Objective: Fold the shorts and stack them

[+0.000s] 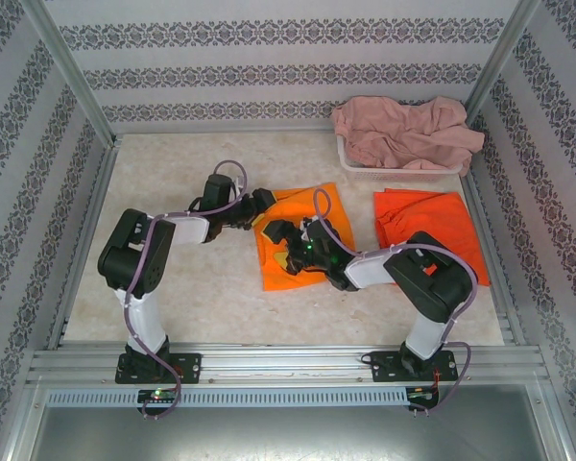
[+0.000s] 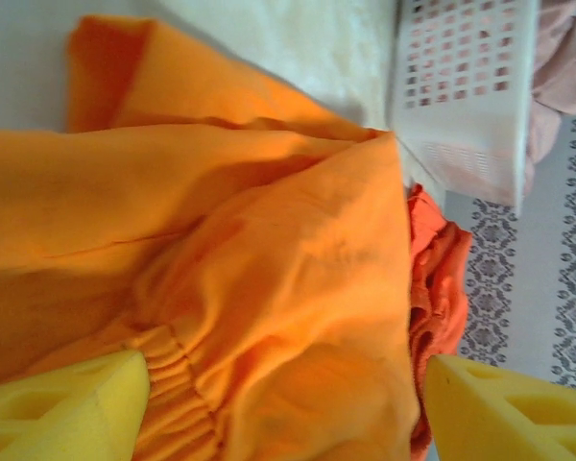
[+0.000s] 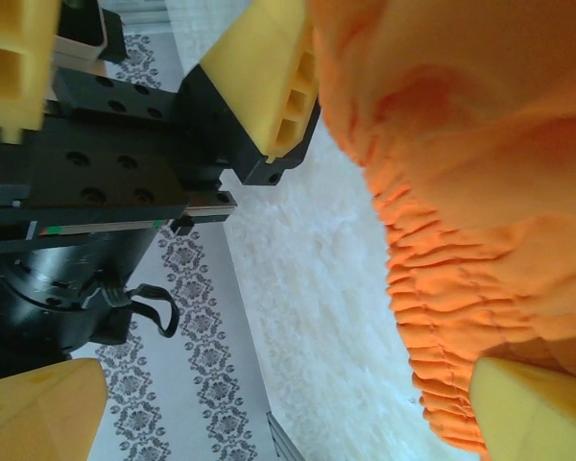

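One bright orange pair of shorts [image 1: 272, 271] lies rumpled at mid-table, and both grippers are over it. My left gripper [image 1: 265, 205] sits at its far-left edge, open, its yellow fingers [image 2: 67, 413] wide apart over the gathered waist [image 2: 173, 384]. My right gripper [image 1: 290, 245] hovers over the cloth's middle, open, with one finger [image 3: 538, 413] by the elastic waistband [image 3: 442, 288]. The left gripper's fingers [image 3: 259, 77] face it closely. A second orange pair [image 1: 432, 226] lies flat to the right. The pink shorts [image 1: 403, 130] are heaped in the basket.
The white perforated basket [image 1: 350, 161] stands at the back right corner, also seen from the left wrist [image 2: 461, 86]. Patterned walls and metal rails [image 1: 490, 259] close in the table. Bare marble-look tabletop [image 1: 173, 163] stretches along the left and front.
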`<state>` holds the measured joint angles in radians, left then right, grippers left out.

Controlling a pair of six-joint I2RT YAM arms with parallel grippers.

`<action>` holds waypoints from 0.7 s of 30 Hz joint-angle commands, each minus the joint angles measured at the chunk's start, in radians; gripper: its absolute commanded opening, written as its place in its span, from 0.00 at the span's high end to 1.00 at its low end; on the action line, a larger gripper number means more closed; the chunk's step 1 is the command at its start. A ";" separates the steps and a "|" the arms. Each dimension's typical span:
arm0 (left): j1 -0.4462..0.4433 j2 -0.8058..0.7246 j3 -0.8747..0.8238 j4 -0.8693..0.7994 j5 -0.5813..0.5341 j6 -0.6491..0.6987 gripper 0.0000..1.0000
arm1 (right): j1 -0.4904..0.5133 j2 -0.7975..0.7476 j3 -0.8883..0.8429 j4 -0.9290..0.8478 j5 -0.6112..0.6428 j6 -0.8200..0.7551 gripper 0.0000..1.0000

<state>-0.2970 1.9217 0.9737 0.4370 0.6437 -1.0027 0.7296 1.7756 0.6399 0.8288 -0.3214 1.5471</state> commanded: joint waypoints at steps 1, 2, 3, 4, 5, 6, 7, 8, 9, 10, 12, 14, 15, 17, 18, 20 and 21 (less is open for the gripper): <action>0.008 0.044 -0.025 0.060 -0.015 0.028 0.24 | 0.019 0.054 -0.026 0.092 0.024 0.054 0.03; 0.007 0.053 -0.027 0.072 -0.014 0.025 0.24 | 0.024 0.066 -0.028 0.106 0.024 0.065 0.03; 0.008 0.061 -0.027 0.077 -0.013 0.024 0.24 | 0.031 0.079 -0.027 0.124 0.024 0.075 0.03; 0.009 0.067 -0.027 0.078 -0.014 0.027 0.24 | 0.037 0.092 -0.025 0.140 0.022 0.086 0.02; 0.009 0.069 -0.027 0.078 -0.015 0.029 0.24 | 0.040 0.102 -0.022 0.156 0.020 0.096 0.03; 0.013 0.068 -0.028 0.076 -0.016 0.033 0.24 | 0.045 0.110 -0.019 0.175 0.018 0.106 0.02; 0.016 0.063 -0.029 0.072 -0.016 0.038 0.24 | 0.048 0.114 -0.017 0.187 0.018 0.113 0.02; 0.024 0.051 -0.028 0.066 -0.014 0.043 0.24 | 0.051 0.114 -0.014 0.197 0.017 0.119 0.03; 0.030 0.034 -0.029 0.065 -0.010 0.047 0.24 | 0.052 0.109 -0.010 0.203 0.015 0.119 0.02; 0.036 0.012 -0.031 0.069 -0.005 0.050 0.24 | 0.051 0.099 -0.004 0.202 0.012 0.115 0.02; 0.043 -0.039 -0.030 0.059 0.002 0.062 0.23 | 0.049 0.073 0.009 0.194 0.003 0.102 0.02; 0.044 -0.095 -0.018 0.022 0.009 0.085 0.23 | 0.046 0.035 0.022 0.175 -0.002 0.086 0.02; 0.043 -0.127 -0.016 0.001 0.011 0.094 0.22 | 0.044 0.011 0.026 0.158 -0.006 0.074 0.02; 0.042 -0.183 -0.027 -0.012 0.013 0.093 0.21 | 0.032 -0.042 0.030 0.121 -0.013 0.042 0.02; 0.042 -0.215 -0.035 -0.020 0.010 0.094 0.20 | 0.026 -0.076 0.028 0.096 -0.014 0.023 0.02; 0.040 -0.268 -0.053 -0.034 0.009 0.095 0.19 | 0.005 -0.142 0.018 0.050 -0.017 -0.009 0.02; 0.037 -0.292 -0.063 -0.040 0.010 0.096 0.18 | -0.009 -0.178 0.014 0.020 -0.020 -0.031 0.02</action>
<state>-0.2600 1.6939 0.9394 0.4397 0.6510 -0.9440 0.7494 1.6936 0.6407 0.9062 -0.3275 1.5940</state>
